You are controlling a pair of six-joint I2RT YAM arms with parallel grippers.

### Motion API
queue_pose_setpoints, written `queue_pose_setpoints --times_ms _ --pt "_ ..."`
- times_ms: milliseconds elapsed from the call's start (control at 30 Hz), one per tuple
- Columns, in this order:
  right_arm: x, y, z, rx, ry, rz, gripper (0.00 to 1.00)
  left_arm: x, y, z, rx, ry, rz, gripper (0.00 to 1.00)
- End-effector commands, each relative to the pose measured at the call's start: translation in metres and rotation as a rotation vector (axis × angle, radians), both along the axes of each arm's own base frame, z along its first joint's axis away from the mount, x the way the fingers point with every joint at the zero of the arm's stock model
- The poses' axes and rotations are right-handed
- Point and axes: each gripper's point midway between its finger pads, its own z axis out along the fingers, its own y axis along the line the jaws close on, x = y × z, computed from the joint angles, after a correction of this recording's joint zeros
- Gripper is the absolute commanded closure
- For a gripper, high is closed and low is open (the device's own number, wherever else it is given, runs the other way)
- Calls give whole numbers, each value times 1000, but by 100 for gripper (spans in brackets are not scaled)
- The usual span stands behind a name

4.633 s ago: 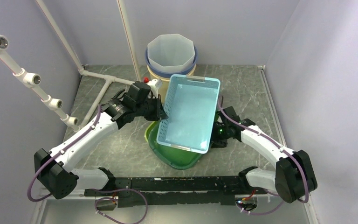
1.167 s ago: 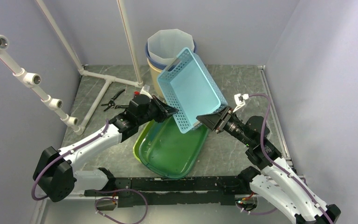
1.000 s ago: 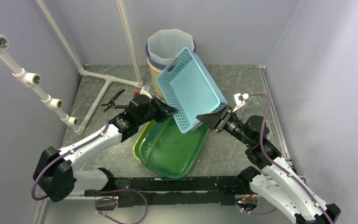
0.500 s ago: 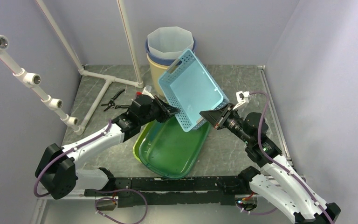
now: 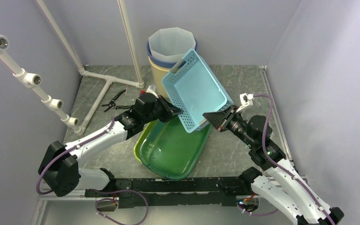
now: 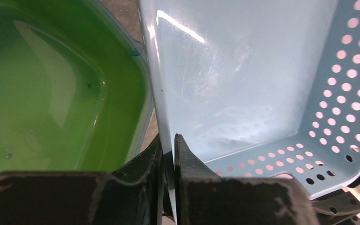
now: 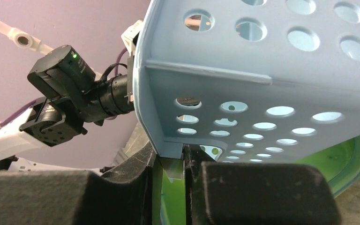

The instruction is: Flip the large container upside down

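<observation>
Earlier flat on the green tub (image 5: 168,152), the blue basket (image 5: 196,89) now tilts steeply, raised between left claw (image 5: 177,111) and newly pinching right claw (image 5: 207,116)

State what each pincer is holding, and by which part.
Both hold the blue basket: left pincer pinches a side wall's edge, right pincer the rim near a corner.

The basket (image 5: 197,91) is pale blue plastic, smooth with a soft sheen, its walls punched with holes. The tub (image 5: 168,152) is green plastic, glossy and see-through. The table (image 5: 248,82) looks like matt grey marbled stone, perhaps laminate. The left gripper (image 6: 168,145) has matt black fingers (image 6: 136,180), scuffed grey.
</observation>
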Motion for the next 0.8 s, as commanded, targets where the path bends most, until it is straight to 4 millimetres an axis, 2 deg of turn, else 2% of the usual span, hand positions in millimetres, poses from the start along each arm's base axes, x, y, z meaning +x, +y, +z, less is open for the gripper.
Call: queue_pose_setpoints --times_ms 0,100,167,267,367,467,667,767 --pt "3 -8 33 29 -93 -50 100 -10 -21 30 -43 -85 -124 79" --pt "8 -18 31 -7 -93 -103 100 -11 -23 30 -38 -89 -146 59" --pt "8 -24 33 -33 -101 -132 100 -12 -24 30 -33 -100 -162 51" --pt "8 -37 33 -63 -111 -186 100 -14 -24 29 -6 -124 -187 25" --pt "9 -51 32 -77 -115 -255 100 -15 -24 28 14 -140 -206 11" --pt "7 -63 33 -86 -130 -304 100 -18 -25 30 17 -162 -230 6" --pt "6 -83 38 -107 -142 -389 100 -26 -28 36 57 -229 -321 6" --pt "7 -93 34 -114 -132 -441 100 -31 -31 36 86 -258 -383 5"
